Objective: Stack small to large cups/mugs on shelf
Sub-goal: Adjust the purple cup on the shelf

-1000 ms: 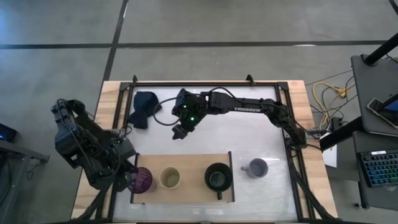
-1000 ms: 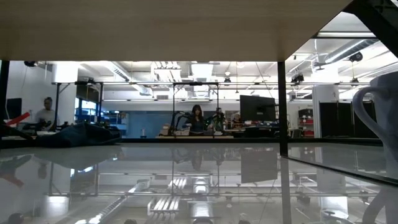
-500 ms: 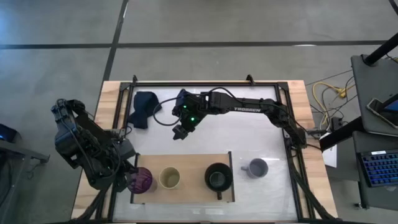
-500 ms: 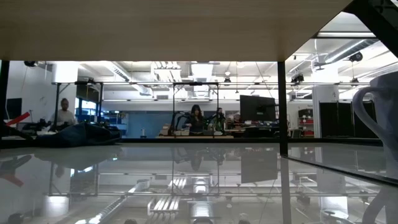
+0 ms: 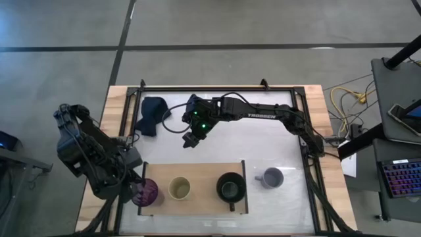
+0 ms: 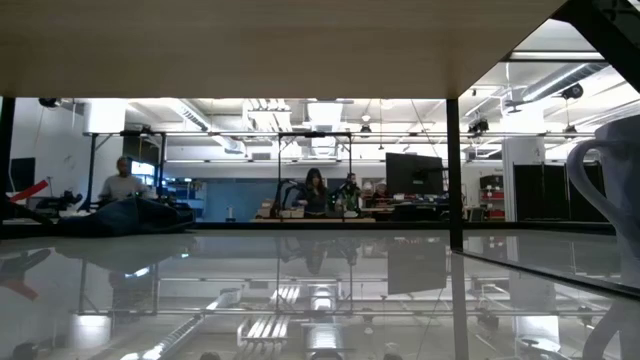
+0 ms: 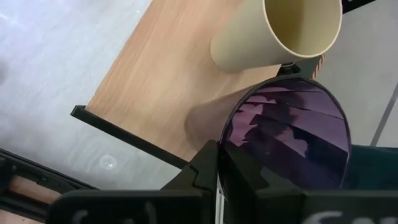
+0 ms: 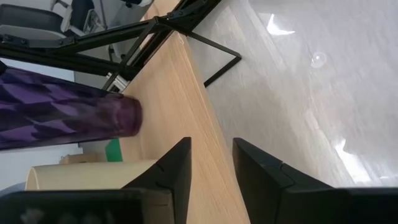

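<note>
At the shelf's [image 5: 204,172] left end, I am holding the purple tumbler [image 5: 148,192] with the left gripper [image 5: 137,191]; the tumbler is sitting at the shelf's edge, just beside the beige cup [image 5: 179,189]. In the left wrist view, the fingers [image 7: 205,171] are pressing against the tumbler's [image 7: 283,140] wall, so I am judging them closed on it. I am reading this as the placing of the tallest vessel. Next, I am expecting to settle it upright and let go without nudging the beige cup [image 7: 273,34].

The black mug [image 5: 231,187] is standing on the shelf's right part; the grey mug [image 5: 271,177] is waiting off the shelf, on the table [image 5: 263,141].

The right gripper [image 5: 191,139] is hovering mid-table, fingers [image 8: 168,171] parted and empty. Its wrist view is showing the tumbler's [image 8: 62,112] side against the board [image 8: 180,112], which the overhead picture is hiding. The low view is giving only the grey mug's edge [image 6: 615,190].
</note>
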{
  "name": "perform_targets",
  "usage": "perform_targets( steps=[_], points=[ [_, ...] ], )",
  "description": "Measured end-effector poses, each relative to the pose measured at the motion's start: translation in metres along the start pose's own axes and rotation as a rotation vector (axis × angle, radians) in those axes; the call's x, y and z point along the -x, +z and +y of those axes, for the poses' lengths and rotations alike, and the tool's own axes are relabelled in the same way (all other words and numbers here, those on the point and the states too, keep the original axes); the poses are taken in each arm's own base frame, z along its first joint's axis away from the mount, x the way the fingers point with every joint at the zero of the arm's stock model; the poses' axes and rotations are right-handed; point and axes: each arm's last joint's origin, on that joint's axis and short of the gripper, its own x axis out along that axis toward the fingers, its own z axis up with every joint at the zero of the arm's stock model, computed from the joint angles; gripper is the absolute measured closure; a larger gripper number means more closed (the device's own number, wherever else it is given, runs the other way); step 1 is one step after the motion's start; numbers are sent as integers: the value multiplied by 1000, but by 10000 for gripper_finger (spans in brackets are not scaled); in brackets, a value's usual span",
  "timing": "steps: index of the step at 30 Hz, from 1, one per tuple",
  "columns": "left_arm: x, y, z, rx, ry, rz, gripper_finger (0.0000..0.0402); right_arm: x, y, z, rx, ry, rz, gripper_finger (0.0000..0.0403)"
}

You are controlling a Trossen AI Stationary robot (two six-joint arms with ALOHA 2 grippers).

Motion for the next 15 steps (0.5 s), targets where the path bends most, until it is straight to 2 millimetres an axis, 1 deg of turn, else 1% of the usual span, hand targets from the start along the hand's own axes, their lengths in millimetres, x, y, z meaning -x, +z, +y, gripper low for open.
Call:
perform_targets(
  steps=[9,15],
  points=[
    [1,0,3,-24,-1,-6,401,0,0,0,0,0,0,293],
    [5,-1,11,-32,-12,5,401,0,0,0,0,0,0,293]
  ],
)
